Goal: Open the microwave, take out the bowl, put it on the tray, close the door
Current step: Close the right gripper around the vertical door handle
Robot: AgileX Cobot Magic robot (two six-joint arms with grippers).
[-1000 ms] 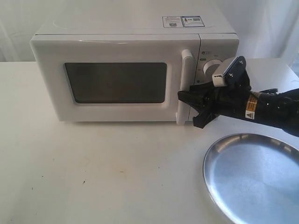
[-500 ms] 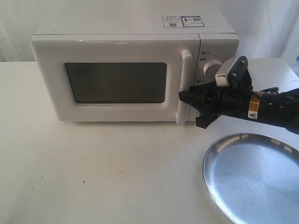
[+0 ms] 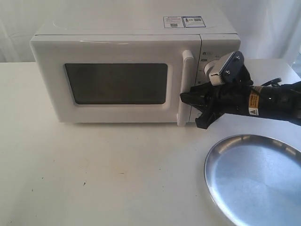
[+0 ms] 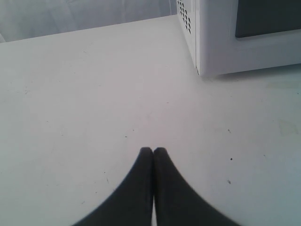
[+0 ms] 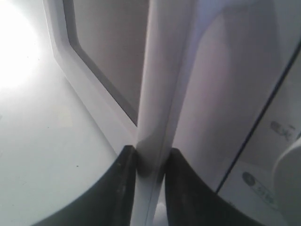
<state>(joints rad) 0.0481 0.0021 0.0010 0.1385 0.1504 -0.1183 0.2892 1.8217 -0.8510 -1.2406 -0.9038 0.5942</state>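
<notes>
Microwave [image 3: 131, 70]: stands at the rear of the white surface [image 3: 103, 174], front face toward the exterior camera. Two stickers [image 3: 184, 21] lie on its top panel. The door [image 3: 117, 52] sits flush with the control panel, in the closed position. The interior cannot be made out through the dark window [image 3: 116, 84].

Handle [image 3: 186, 75]: a vertical white bar at the right edge of the door, just beside the control panel.

Right gripper [image 3: 189, 109]: reaches in from the right of the exterior view and is clamped on the lower part of the handle. The right wrist view confirms this: the two black fingers [image 5: 123, 183] press against opposite sides of the handle [image 5: 162, 84], with the bar between them. Part of a round white knob [image 5: 288, 176] shows on the control panel beside the gripper.

Tray [image 3: 256, 181]: lies flat on the surface at the front right, near the right arm and apart from the microwave.

Left gripper [image 4: 153, 151]: seen only in the left wrist view. Its fingertips are pressed together with nothing between them. It hangs over the bare surface [image 4: 70, 94], near a lower corner of the microwave [image 4: 211, 47] and clear of it
</notes>
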